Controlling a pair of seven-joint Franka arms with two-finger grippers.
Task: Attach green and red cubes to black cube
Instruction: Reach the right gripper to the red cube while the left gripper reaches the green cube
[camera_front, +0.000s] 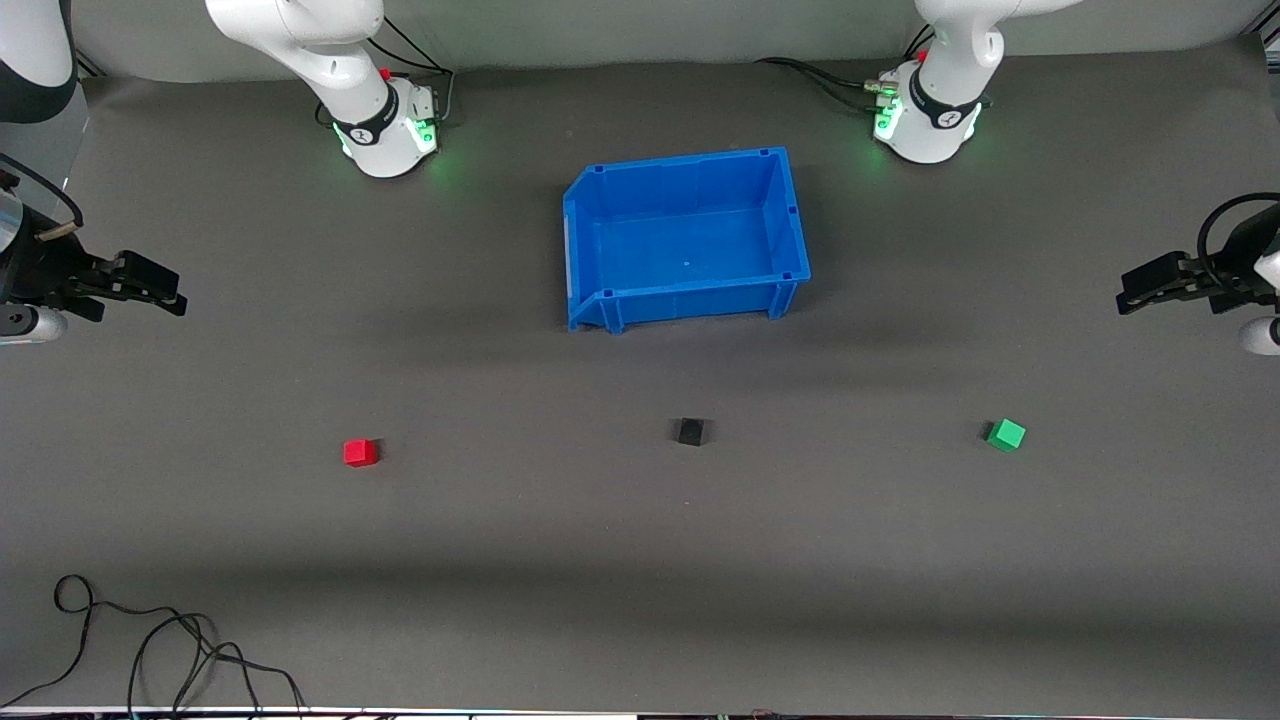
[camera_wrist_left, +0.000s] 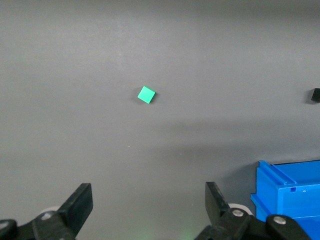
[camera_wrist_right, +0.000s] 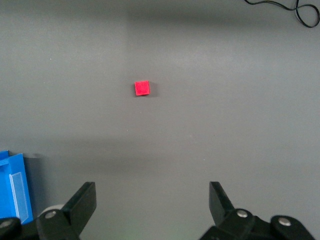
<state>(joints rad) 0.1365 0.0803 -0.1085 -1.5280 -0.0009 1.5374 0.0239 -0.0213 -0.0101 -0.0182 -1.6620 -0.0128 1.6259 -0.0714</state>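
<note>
The black cube (camera_front: 689, 431) sits on the grey table, nearer to the front camera than the blue bin. The red cube (camera_front: 360, 452) lies toward the right arm's end, the green cube (camera_front: 1006, 434) toward the left arm's end. My left gripper (camera_front: 1128, 297) hangs open and empty over the table's edge at its own end. In the left wrist view the gripper (camera_wrist_left: 148, 200) sees the green cube (camera_wrist_left: 146, 94) and the black cube (camera_wrist_left: 315, 94). My right gripper (camera_front: 172, 291) hangs open and empty at its own end. In the right wrist view the gripper (camera_wrist_right: 152, 200) sees the red cube (camera_wrist_right: 142, 88).
The blue bin (camera_front: 596, 250) stands empty at the table's middle, between the two arm bases; it also shows in the left wrist view (camera_wrist_left: 280, 200) and the right wrist view (camera_wrist_right: 7, 165). A loose black cable (camera_front: 150, 640) lies at the front edge toward the right arm's end.
</note>
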